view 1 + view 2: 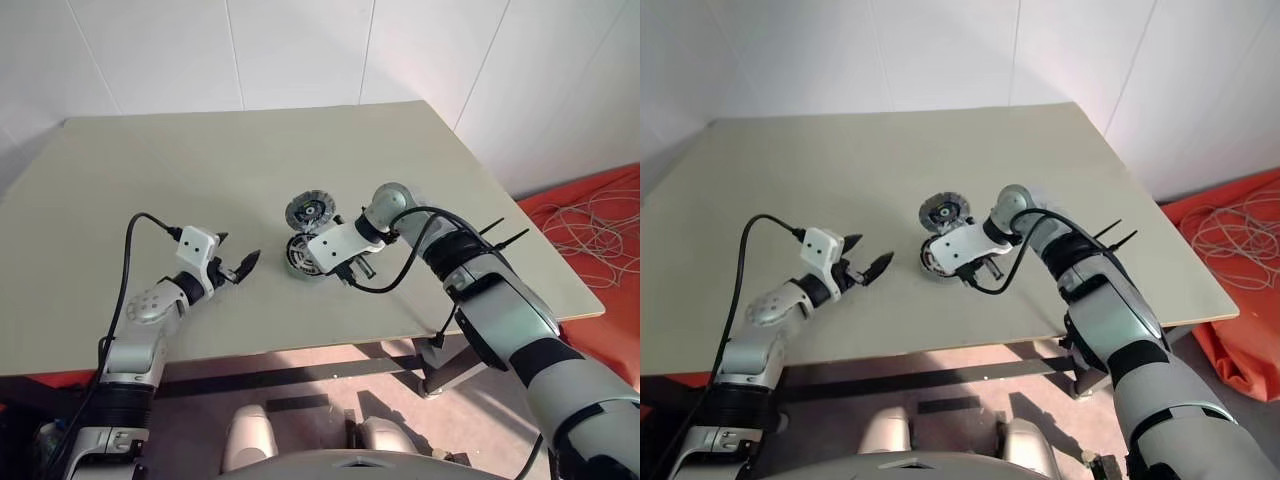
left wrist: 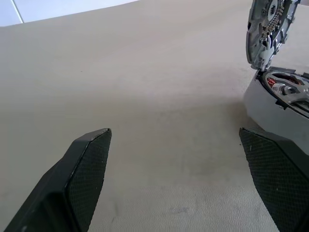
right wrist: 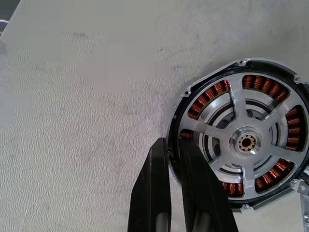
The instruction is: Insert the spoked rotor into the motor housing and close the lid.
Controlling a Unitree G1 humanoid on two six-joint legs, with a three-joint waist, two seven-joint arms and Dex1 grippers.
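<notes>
On the table [image 1: 150, 170], the spoked rotor [image 3: 246, 142] sits beside the shut right hand [image 3: 175, 151].

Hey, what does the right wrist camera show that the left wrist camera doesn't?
Right wrist view alone: the spoked rotor seen from above, seated in the motor housing with copper windings between its spokes, and the right gripper shut at the rim. Left wrist view alone: the lid standing tilted up behind the housing, and the open left gripper. Both share the housing and the table.
</notes>
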